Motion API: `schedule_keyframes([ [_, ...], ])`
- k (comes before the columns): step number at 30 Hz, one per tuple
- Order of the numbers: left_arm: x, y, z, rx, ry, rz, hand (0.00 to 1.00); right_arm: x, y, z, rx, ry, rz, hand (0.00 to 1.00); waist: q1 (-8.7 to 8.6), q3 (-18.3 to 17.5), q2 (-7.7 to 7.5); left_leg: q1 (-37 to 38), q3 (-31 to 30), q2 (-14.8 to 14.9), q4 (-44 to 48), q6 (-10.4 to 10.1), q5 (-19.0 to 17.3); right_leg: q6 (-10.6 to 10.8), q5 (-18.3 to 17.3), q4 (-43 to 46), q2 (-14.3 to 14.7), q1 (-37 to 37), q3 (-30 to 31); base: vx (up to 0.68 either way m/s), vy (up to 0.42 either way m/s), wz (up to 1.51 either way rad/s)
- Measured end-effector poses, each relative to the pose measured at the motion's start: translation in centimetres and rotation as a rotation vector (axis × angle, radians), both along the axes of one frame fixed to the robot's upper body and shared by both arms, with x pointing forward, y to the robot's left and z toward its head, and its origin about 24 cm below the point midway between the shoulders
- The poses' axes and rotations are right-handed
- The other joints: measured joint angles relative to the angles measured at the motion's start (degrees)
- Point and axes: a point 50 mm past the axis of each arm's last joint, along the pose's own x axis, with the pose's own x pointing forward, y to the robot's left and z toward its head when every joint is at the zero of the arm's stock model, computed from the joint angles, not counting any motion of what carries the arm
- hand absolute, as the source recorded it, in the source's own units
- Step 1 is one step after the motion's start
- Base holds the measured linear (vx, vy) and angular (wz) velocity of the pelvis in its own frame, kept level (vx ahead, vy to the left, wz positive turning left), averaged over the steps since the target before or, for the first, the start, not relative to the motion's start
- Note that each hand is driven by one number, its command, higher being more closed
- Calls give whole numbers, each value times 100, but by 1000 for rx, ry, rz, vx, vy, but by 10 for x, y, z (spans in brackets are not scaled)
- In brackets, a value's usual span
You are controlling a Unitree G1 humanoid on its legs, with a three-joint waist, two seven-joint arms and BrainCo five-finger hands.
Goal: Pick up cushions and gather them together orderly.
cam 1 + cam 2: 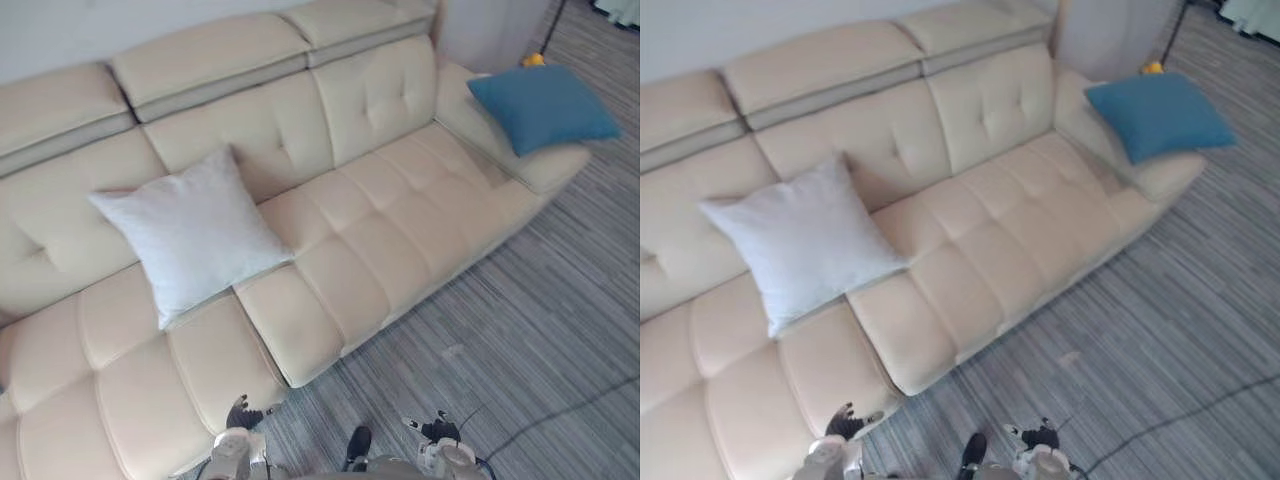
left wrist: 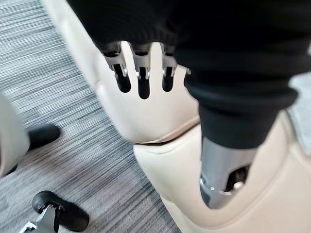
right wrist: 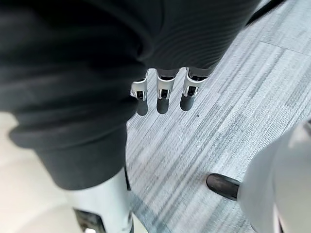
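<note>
Left robot hand (image 1: 235, 440) slack; cushion (image 1: 190, 235) corner-up.

White cushion (image 1: 190, 232) propped against sofa (image 1: 360, 250) backrest, blue cushion (image 1: 542, 106) – flat on armrest

Both arms hang low at the near edge. Left hand (image 1: 240, 414) is near-left, dark tips pointing toward the far side. Right hand (image 1: 437, 430) is near-right, well apart from it and roughly level. Left wrist cam: left fingers (image 2: 142, 82) in a row, loosely extended with a slight bend, closed on nothing, and left thumb (image 2: 218, 177) stands apart from them. Right wrist cam shows the same pose: right fingers (image 3: 163, 92) side by side and relaxed, right thumb (image 3: 104, 204) off to one side, hand empty. Dark ribbed covers sit over both wrists.
</note>
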Motion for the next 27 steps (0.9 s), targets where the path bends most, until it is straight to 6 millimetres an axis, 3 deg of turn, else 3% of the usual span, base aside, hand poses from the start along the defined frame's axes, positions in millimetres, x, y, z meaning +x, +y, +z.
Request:
schedule_keyframes([
  [1,0,0,0,2,2,-7,0,0,-2,1,-5,-1,0,0,-20,30,49,-14,-35,81,214,17,-11,-21,-95,97,6,4,68,86,-44,-41],
  [3,3,1,1,13,-4,-26,0,-3,-1,-1,-2,6,-5,0,-109,114,-28,-437,-264,389,1451,47,-14,-59,-350,280,1,92,75,83,-96,2],
  [4,4,0,1,13,-5,-33,0,-8,-2,-2,0,16,-18,0,-116,153,-32,-790,-428,628,2333,195,70,-100,-461,318,60,188,84,115,-112,-13],
  [5,0,-1,0,7,4,-31,0,-8,1,-2,6,14,-33,0,-95,238,-64,-1205,-839,791,3250,520,-117,-190,-646,433,138,342,201,108,-75,-27],
  [6,-1,-1,0,8,8,-30,0,-7,1,-2,5,9,-33,0,-85,286,-82,-1282,-972,759,3373,509,-222,-197,-702,477,146,399,249,139,-36,-52],
  [9,5,3,3,18,-20,-32,0,0,4,0,7,-6,-30,0,42,390,-174,-1883,-1779,179,3398,238,-622,-287,-865,516,184,561,633,122,8,-68],
  [10,5,0,4,11,-31,-27,0,4,5,1,8,-15,-28,0,78,391,-161,-2063,-2065,-142,2915,172,-655,-198,-810,496,208,619,820,167,59,-87],
  [12,9,-6,6,-4,-50,-25,0,10,7,4,7,-39,-24,0,157,403,-125,-2196,-2337,-484,2190,144,-641,-150,-826,480,225,674,1089,203,108,-84],
  [14,12,-11,7,-18,-66,-23,0,17,13,6,9,-62,-12,0,277,379,-111,-2275,-3063,-969,1168,72,-380,-5,-901,478,268,717,1532,256,147,-101],
  [15,12,-12,7,-26,-67,-15,0,18,15,6,11,-64,-8,0,321,348,-63,-2255,-3275,-1028,1017,106,-132,42,-930,486,318,719,1680,271,168,-115],
  [16,10,-15,6,-41,-64,6,0,21,22,6,22,-66,9,0,393,290,-15,-2138,-3280,-1029,1004,282,194,138,-990,496,388,729,1966,306,162,-113],
  [18,5,-8,5,-28,-54,30,0,20,40,5,63,-71,27,0,447,154,-251,-2017,-2853,-1017,1005,354,-60,331,-1131,675,254,712,2320,342,140,-96],
  [19,5,-5,6,-26,-56,38,0,18,44,4,77,-77,27,0,480,130,-353,-1864,-2607,-1024,932,443,-107,537,-1274,1082,133,575,2423,344,125,-94],
  [21,4,-3,5,-19,-51,38,0,19,49,5,88,-81,54,0,540,158,-451,-1398,-2235,-1039,642,536,-184,1071,-1309,2240,-124,169,2379,295,110,-92],
  [22,3,-2,5,-16,-45,37,0,19,49,4,83,-78,73,0,537,161,-458,-1165,-2120,-1015,543,553,-192,1497,-1231,3045,-316,-163,2154,255,60,-47],
  [23,2,-1,5,-13,-43,31,0,17,49,4,78,-71,84,0,474,169,-444,-966,-1997,-920,478,562,-200,1476,-1187,3827,-640,-434,1678,243,36,-29],
  [24,2,-2,5,-9,-41,19,0,18,49,4,76,-70,91,0,467,174,-436,-863,-1987,-873,405,557,-204,1342,-1143,4023,-829,-504,1358,224,-9,-9],
  [25,1,-1,4,-5,-33,8,0,15,48,3,75,-61,90,0,442,209,-387,-696,-1976,-732,347,469,-258,1007,-1054,4037,-1110,-521,836,191,-54,-17],
  [27,-9,5,0,6,-2,25,0,12,49,0,79,-34,99,0,441,247,-332,-362,-1731,-462,236,330,-339,795,-944,3521,-1444,-502,192,203,-152,-57],
])
